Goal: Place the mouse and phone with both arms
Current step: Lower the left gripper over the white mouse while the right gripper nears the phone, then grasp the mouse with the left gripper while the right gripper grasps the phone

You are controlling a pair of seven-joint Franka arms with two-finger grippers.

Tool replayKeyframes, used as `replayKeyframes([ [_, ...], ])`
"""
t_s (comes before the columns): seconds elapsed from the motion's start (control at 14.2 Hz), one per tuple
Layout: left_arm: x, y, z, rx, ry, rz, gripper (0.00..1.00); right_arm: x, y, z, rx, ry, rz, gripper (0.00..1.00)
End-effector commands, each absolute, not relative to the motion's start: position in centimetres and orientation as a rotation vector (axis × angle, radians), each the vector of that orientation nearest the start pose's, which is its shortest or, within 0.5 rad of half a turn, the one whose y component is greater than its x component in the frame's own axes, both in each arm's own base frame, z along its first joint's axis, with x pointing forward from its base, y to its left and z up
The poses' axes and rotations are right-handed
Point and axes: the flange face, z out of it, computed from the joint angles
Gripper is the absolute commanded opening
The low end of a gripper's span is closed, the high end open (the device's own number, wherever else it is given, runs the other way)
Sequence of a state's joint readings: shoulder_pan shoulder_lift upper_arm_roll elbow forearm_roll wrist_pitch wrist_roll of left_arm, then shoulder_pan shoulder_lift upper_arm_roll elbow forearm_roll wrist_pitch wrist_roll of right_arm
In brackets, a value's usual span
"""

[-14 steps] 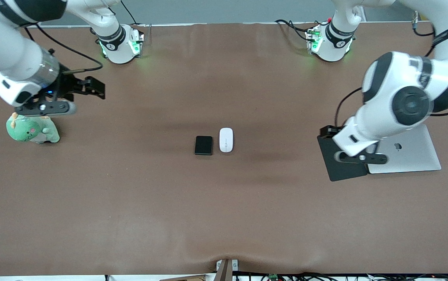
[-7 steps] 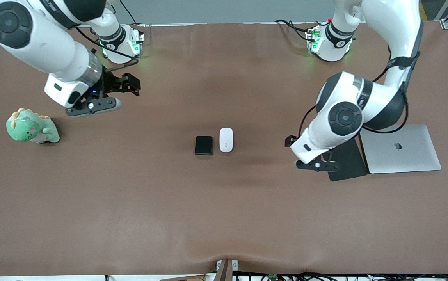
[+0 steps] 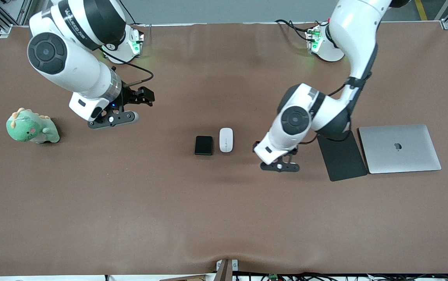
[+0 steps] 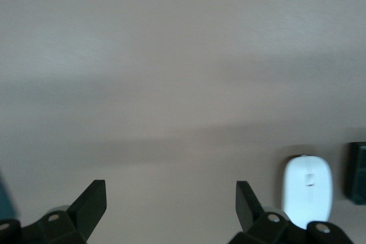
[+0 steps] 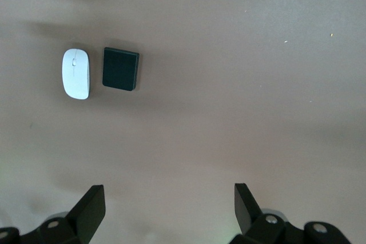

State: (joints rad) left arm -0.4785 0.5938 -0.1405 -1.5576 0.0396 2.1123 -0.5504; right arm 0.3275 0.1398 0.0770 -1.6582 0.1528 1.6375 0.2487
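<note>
I see the mouse (image 3: 226, 139) and phone (image 3: 203, 145) side by side mid-table. My left gripper (image 4: 171, 207), fingers apart, hangs just beside the mouse; my right gripper (image 5: 169, 207), also apart, is farther off.

Both arms reach out from their bases over the tabletop (image 3: 224, 218), wrists angled downward, the left tool (image 4: 170, 205) and the right tool (image 5: 169, 207) each with fingers spread wide apart, holding nothing, clear of the surface.
</note>
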Motion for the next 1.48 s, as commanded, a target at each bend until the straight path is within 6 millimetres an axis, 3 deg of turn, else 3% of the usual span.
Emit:
replayKeyframes([
  [0.0, 55.8, -42.4, 28.1, -3.169, 0.103, 0.066, 1.00, 54.2, 24.5, 50.1, -3.001, -0.138, 0.314, 1.00],
  [0.35, 52.3, -47.1, 26.2, -3.187, 0.108, 0.041, 1.00, 54.7, 24.0, 48.2, -3.006, -0.118, 0.346, 1.00],
  [0.77, 47.8, -52.5, 20.1, -3.241, -0.024, -0.002, 1.00, 55.6, 22.9, 48.1, -2.989, -0.071, 0.312, 1.00],
  [1.05, 47.3, -52.6, 17.9, -3.231, -0.013, 0.009, 1.00, 57.0, 23.5, 46.0, -2.984, -0.059, 0.267, 1.00],
  [1.26, 47.1, -52.6, 17.2, -3.225, -0.011, 0.021, 0.99, 56.9, 25.9, 44.0, -2.990, -0.027, 0.270, 1.00],
  [1.4, 46.8, -52.7, 16.7, -3.220, -0.006, 0.030, 0.91, 56.0, 28.4, 43.0, -3.010, -0.027, 0.288, 1.00],
])
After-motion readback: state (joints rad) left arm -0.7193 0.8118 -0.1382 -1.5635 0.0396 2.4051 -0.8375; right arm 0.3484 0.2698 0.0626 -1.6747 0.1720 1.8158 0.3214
